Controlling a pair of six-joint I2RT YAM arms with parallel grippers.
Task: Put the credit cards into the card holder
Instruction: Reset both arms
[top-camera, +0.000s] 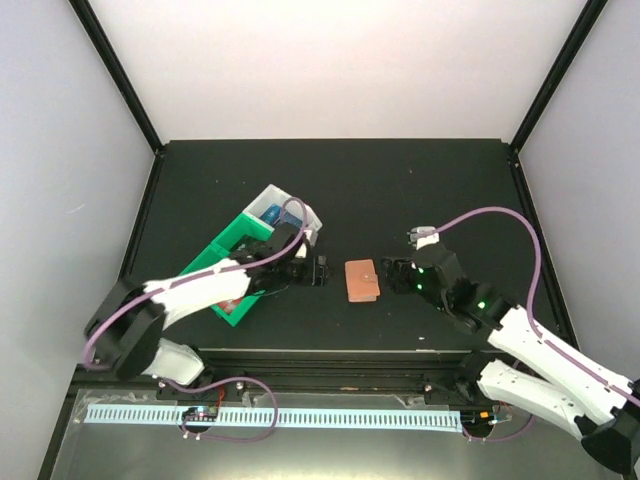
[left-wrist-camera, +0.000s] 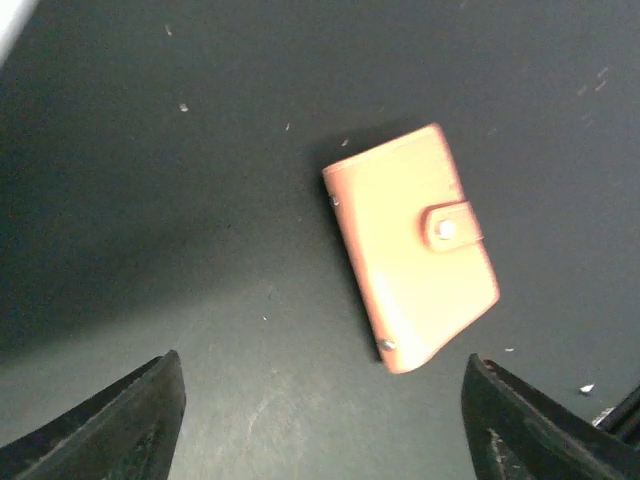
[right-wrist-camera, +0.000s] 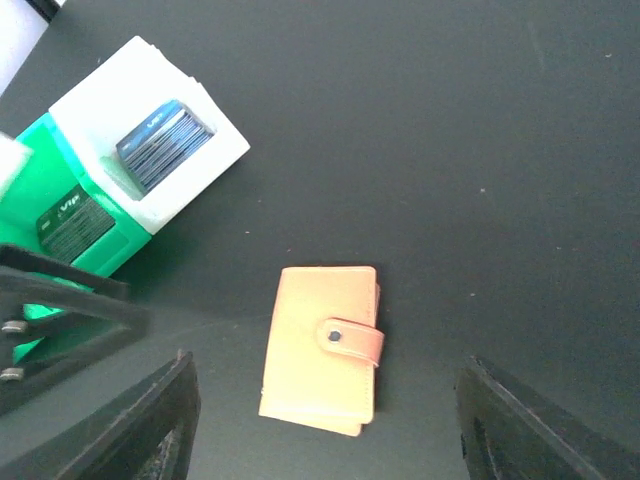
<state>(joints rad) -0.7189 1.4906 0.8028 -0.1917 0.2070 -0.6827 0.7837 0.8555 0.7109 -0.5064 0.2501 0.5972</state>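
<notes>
Left gripper (top-camera: 320, 270): fingers (left-wrist-camera: 120, 430) spread wide, nothing between them but bare table (left-wrist-camera: 150, 200). Right gripper (top-camera: 393, 272): also wide, also empty.

Card holder (top-camera: 362, 280) lies flat on the table between the two grippers, folded shut with the snap tab (left-wrist-camera: 450, 225) fastened over its front.
- From the left gripper: ahead and off to the right of the finger line, clear gap to it.
- From the right gripper: dead ahead, centred between the fingers in the wrist view. The left looks the nearer of the two.
- Long axis: runs near-to-far on the table, across the line joining the grippers. In the right wrist view it runs straight out from the gripper, so the jaws would close across the short side. In the left wrist view it sits skewed.

Credit cards: a blue stack (right-wrist-camera: 165, 140) standing in the white bin (right-wrist-camera: 100, 100), one dark card (right-wrist-camera: 70, 222) in the green bin (right-wrist-camera: 40, 180) touching it. Both bins lie behind the left gripper, alongside that arm, well apart from the right one.

Judgement: no card loaded yet. The holder wants unsnapping and opening first; the cards fall to the left arm.
</notes>
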